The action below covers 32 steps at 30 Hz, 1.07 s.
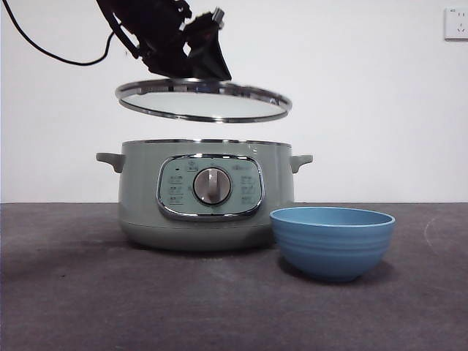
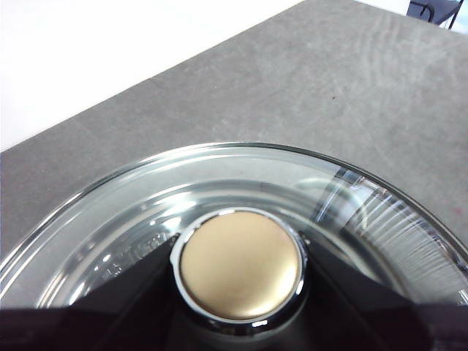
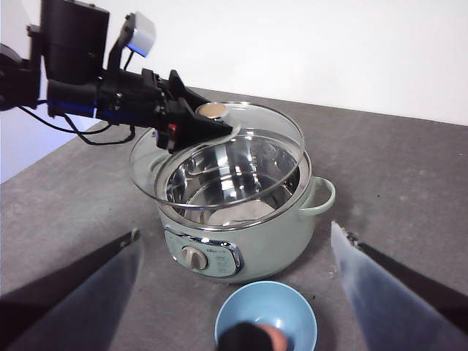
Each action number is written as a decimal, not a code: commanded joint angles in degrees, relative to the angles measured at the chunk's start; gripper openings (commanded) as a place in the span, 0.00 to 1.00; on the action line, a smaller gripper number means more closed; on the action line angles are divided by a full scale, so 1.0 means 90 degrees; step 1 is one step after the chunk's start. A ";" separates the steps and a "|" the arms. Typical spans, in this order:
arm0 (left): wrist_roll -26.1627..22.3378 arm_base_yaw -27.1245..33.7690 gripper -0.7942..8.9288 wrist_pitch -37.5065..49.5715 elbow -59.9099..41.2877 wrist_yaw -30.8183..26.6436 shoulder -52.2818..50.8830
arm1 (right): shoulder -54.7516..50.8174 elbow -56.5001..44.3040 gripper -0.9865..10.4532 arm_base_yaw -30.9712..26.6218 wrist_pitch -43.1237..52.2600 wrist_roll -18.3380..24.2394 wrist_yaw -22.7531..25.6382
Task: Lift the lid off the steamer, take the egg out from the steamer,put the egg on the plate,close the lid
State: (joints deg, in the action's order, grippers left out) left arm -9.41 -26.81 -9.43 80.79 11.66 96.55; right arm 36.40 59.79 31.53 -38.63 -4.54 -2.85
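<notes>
light: bright, even | glare: lid (image 2: 380,219) glass | shadows: soft | focus: sharp

Plain white wall (image 1: 365,88), 1 socket (image 1: 455,23) top corner; dark grey, possibly felt, tabletop (image 1: 88,292)
</notes>
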 commanded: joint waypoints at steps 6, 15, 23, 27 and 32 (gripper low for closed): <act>-0.0146 -0.0022 0.07 0.0347 0.0119 -0.0124 0.0435 | -0.0017 -0.0002 0.47 0.0007 0.0041 -0.0066 0.0005; -0.0148 -0.0012 0.07 0.0413 0.0119 -0.0121 0.0588 | -0.0017 -0.0002 0.47 0.0007 0.0041 -0.0068 0.0002; -0.0126 -0.0012 0.07 0.0469 0.0117 -0.0112 0.0840 | -0.0017 -0.0002 0.47 0.0007 0.0039 -0.0068 0.0000; -0.0124 -0.0012 0.07 0.0457 0.0117 -0.0107 0.0971 | -0.0017 -0.0002 0.47 0.0010 0.0027 -0.0097 0.0002; -0.0124 -0.0012 0.07 0.0415 0.0117 -0.0112 0.1005 | -0.0017 -0.0002 0.47 0.0010 -0.0051 -0.0117 0.0000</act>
State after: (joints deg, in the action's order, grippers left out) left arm -9.96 -26.68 -6.28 81.67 10.61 104.01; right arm 36.40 59.79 31.53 -39.29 -4.97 -2.87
